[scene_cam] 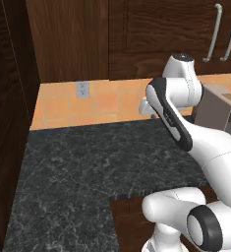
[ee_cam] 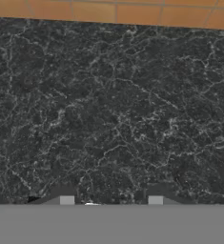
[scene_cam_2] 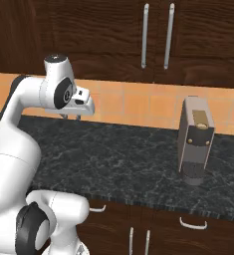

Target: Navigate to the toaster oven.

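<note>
The toaster oven is out of view. My gripper (scene_cam_2: 71,117) hangs over the dark speckled counter (scene_cam_2: 128,159), near the orange tiled back wall, with its fingers pointing down. In the hand view the gripper (ee_cam: 111,201) is open, its two tips standing far apart with only bare counter (ee_cam: 113,114) between them. It holds nothing.
A beige boxy coffee machine (scene_cam_2: 195,139) (scene_cam: 216,109) stands on the counter to the right of the arm. A wall outlet (scene_cam: 82,89) sits in the tiles (scene_cam: 102,101). Dark wood upper cabinets with bar handles (scene_cam_2: 145,36) hang above. A tall dark cabinet side (scene_cam: 9,123) bounds the counter's left end.
</note>
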Available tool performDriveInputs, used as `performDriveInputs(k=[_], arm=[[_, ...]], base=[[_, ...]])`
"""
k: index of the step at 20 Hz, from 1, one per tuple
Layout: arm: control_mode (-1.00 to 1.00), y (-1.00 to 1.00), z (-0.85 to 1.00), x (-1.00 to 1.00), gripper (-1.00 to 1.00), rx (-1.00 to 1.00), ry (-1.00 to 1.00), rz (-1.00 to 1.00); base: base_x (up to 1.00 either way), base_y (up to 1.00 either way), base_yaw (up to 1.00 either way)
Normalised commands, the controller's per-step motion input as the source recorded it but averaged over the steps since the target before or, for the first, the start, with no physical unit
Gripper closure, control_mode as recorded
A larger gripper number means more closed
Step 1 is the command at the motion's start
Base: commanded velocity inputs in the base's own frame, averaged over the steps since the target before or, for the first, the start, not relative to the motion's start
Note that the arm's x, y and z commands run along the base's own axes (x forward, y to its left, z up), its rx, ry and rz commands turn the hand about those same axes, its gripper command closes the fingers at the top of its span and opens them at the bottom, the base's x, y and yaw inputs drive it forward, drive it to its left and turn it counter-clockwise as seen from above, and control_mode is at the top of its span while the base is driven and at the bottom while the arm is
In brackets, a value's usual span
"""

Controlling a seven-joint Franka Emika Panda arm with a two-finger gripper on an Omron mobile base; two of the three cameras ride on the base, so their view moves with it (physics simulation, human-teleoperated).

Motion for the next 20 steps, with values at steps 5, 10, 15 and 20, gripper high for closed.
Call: performDriveInputs(k=[5, 10, 15, 20], arm=[[1.0, 0.0, 0.0, 0.0, -1.0, 0.0, 0.0, 0.0], [1.0, 0.0, 0.0, 0.0, -1.0, 0.0, 0.0, 0.0], [1.0, 0.0, 0.0, 0.0, -1.0, 0.0, 0.0, 0.0], [1.0, 0.0, 0.0, 0.0, -1.0, 0.0, 0.0, 0.0]], base=[[-0.16, -0.02, 0.0], [-0.59, -0.06, -0.04], [-0.26, 0.0, -0.25], [0.09, 0.0, -0.64]])
